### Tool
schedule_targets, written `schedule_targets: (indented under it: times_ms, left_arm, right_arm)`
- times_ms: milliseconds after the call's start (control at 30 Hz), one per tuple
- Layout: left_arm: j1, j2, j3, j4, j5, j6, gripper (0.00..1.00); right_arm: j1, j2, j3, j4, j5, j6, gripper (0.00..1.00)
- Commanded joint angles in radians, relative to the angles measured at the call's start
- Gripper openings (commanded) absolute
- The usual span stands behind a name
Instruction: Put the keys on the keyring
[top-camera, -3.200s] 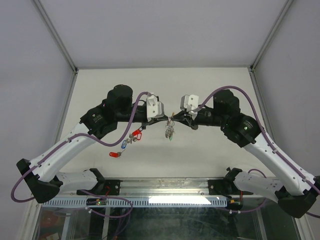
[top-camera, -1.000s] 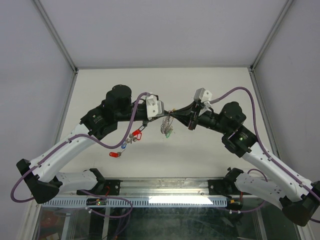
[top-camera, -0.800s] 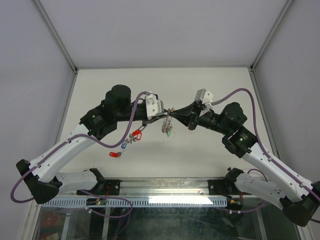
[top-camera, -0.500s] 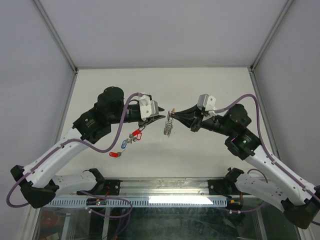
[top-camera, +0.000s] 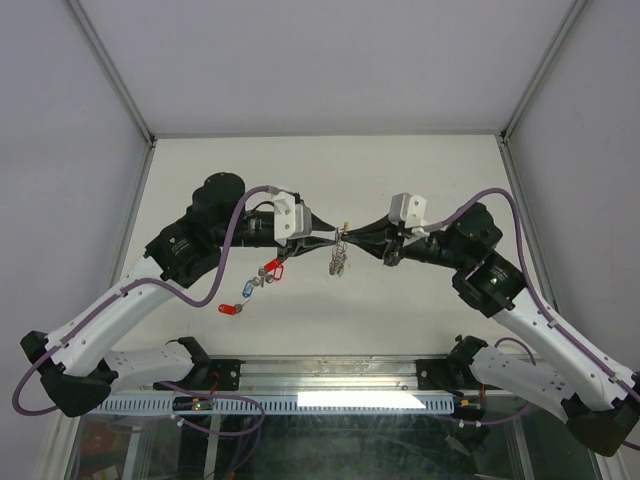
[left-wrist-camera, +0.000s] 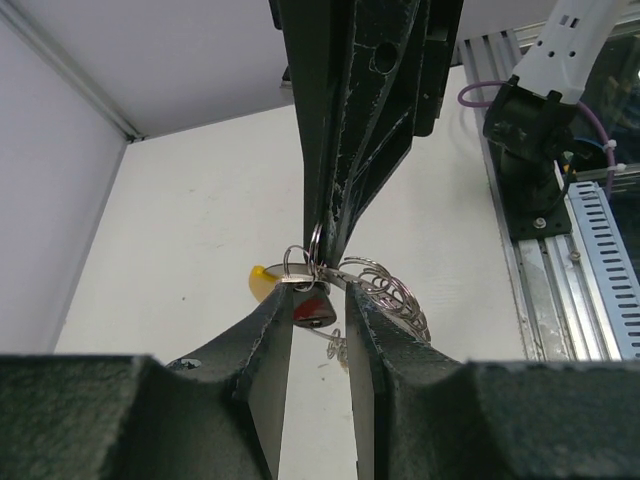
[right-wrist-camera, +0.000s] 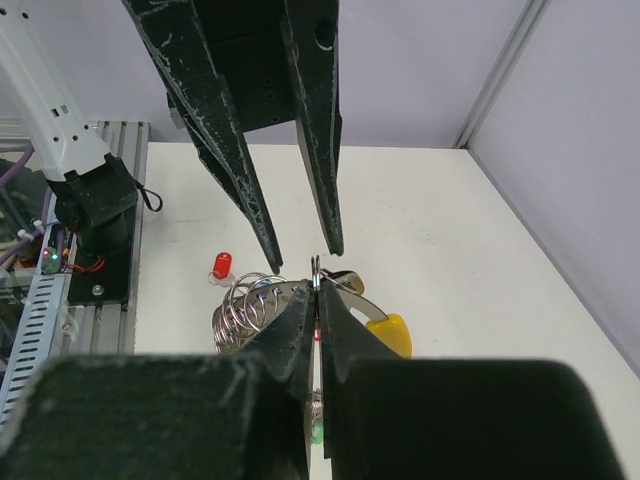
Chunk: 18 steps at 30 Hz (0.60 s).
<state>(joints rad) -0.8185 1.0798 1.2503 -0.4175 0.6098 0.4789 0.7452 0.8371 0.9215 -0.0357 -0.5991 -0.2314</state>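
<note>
Left gripper (left-wrist-camera: 316, 310) jaws narrowly parted, shut a second ago, tips flanking keyring (right-wrist-camera: 315, 266); right gripper (right-wrist-camera: 318, 300) pinches keyring midair above table (top-camera: 420, 180); keys (top-camera: 339, 262) dangle beneath.

White-and-black arms (top-camera: 112, 308) carry purple cables (top-camera: 490, 191) and scuffed black claw fingers (right-wrist-camera: 315, 120).

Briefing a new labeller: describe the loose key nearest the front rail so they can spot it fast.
In the top view, three tagged keys lie in a diagonal row on the white table beside the left arm. It is the red-tagged key at the row's near-left end. Next to it is the blue-tagged key, and the other red-tagged key lies at the far end, nearest the keyring.
</note>
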Motion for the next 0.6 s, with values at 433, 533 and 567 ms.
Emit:
schedule_targets:
  times_ms: [433, 533, 567]
  left_arm:
    - [-0.006, 0.033, 0.02, 0.051, 0.105, -0.011, 0.2]
    - [-0.005, 0.038, 0.016, 0.051, 0.105, -0.011, 0.18]
    - [-0.005, 0.039, 0.014, 0.051, 0.104, -0.011, 0.18]
  right_arm:
    - [0.005, 0.015, 0.078, -0.012, -0.086, -0.071, 0.0]
    - [0.005, 0.017, 0.081, -0.015, -0.088, -0.071, 0.0]
    - [0.005, 0.017, 0.082, -0.015, -0.09, -0.071, 0.0]
